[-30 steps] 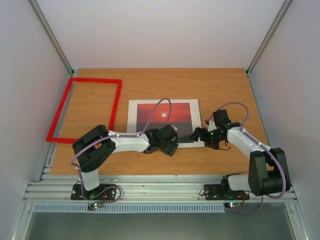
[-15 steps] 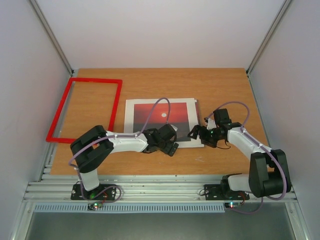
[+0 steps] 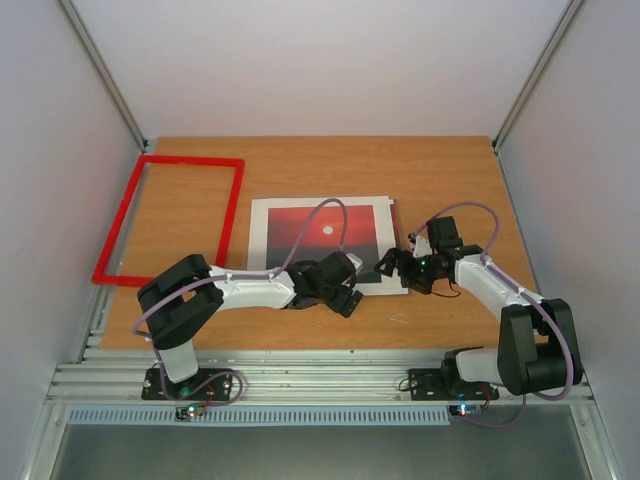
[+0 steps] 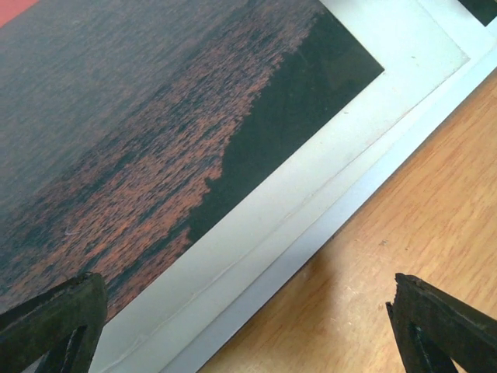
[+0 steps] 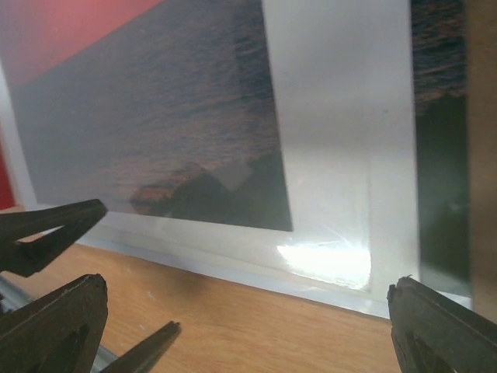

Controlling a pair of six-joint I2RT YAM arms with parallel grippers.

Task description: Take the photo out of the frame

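Both pairs of jaws stand wide apart, and neither one holds anything. Our left gripper (image 4: pixel 245 277) hangs low over the near edge of the flat sunset photo with the red sky and the small white sun (image 3: pixel 320 232). Our right gripper (image 5: pixel 247 281) hangs low at the photo's near right corner. We think they sit there side by side because that edge is the easy place to slide or lift the paper from.

The photo lies face up in the middle of the brown wooden table (image 3: pixel 440 170). It is out of the thin bright red picture frame shaped like a rectangle (image 3: pixel 233 210). The frame lies flat at the far left, just beside the photo's left side but not around it. We think it is over there so it is out of the way. Inside the frame we see only brown, so we cannot tell if that is a back board or the bare table.

A plain white paper sheet (image 4: pixel 334 214) peeks out under the photo along its near edge. We cannot tell what it is for.

Now we count. We see two grippers, at least two photos, one frame and one table. We see at least one white sheet, maybe more, but the edges are too close together to count.
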